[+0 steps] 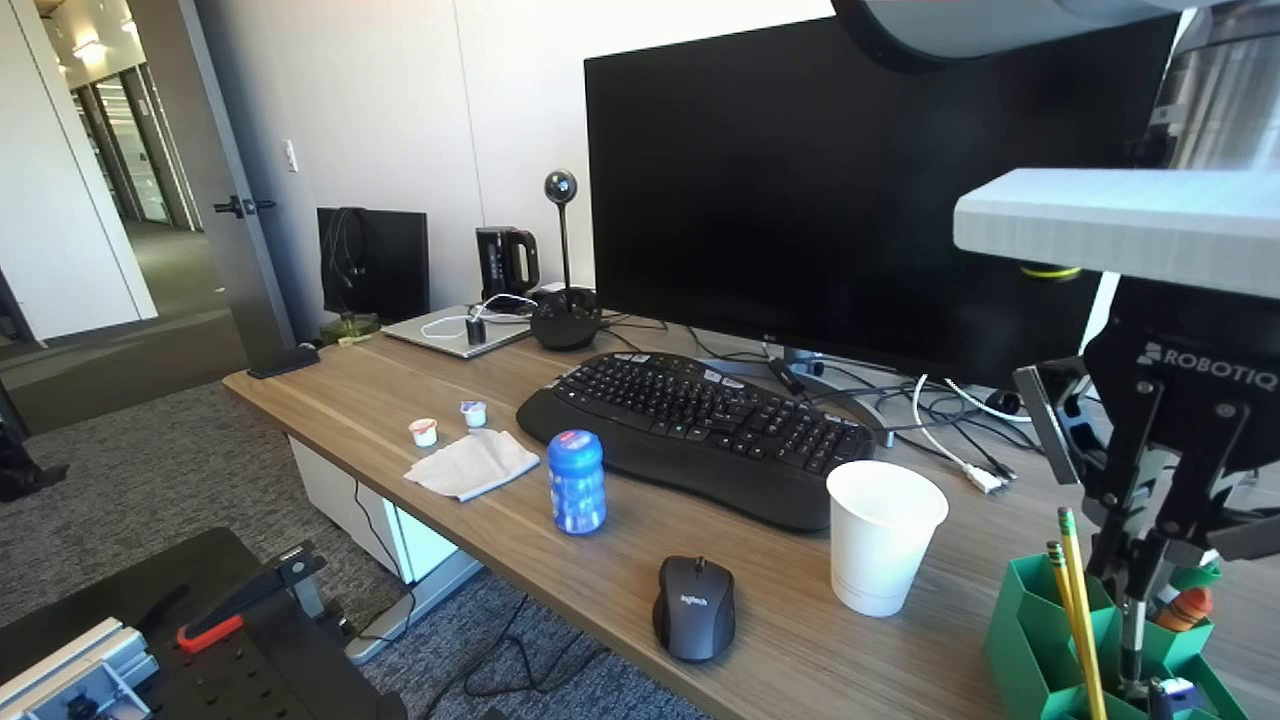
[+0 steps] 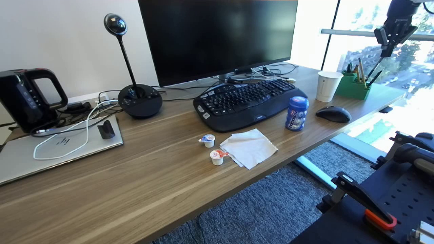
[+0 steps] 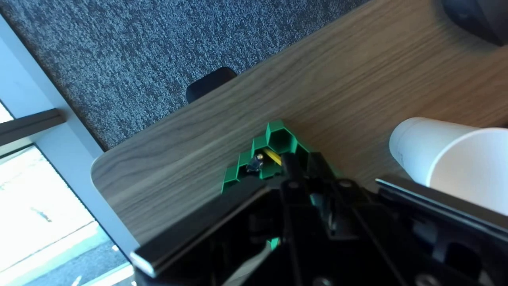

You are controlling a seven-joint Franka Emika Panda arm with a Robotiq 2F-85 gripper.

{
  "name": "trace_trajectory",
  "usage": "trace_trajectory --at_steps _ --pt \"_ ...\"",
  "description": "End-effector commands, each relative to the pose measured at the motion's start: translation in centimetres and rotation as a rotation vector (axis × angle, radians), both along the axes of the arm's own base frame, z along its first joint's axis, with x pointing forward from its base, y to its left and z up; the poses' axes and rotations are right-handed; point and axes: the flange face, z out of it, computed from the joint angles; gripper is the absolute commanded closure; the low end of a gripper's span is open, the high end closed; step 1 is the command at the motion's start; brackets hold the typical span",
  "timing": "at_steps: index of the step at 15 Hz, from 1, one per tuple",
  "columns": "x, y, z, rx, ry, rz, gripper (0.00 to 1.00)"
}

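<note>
My gripper points down over a green honeycomb pen holder on the desk. The gripper also shows in an exterior view and in the wrist view. Its fingers are closed round a thin dark and silver pen, which slants down into the holder in an exterior view. The pen is hardly visible in the wrist view. Yellow pencils and other pens stand in the holder. A white paper cup stands beside it, also seen in the wrist view.
A black mouse, blue bottle, white cloth and two small creamer cups lie along the desk. A black keyboard sits before a large monitor. Cables run behind. The desk corner is near the holder.
</note>
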Motion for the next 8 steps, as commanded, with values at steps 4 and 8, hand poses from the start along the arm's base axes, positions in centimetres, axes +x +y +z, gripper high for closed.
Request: trace_trajectory --at_steps 4,8 --pt "-2.1 0.0 3.5 0.046 0.002 0.058 0.97" --pt "-2.8 0.2 4.5 0.049 0.001 0.086 0.97"
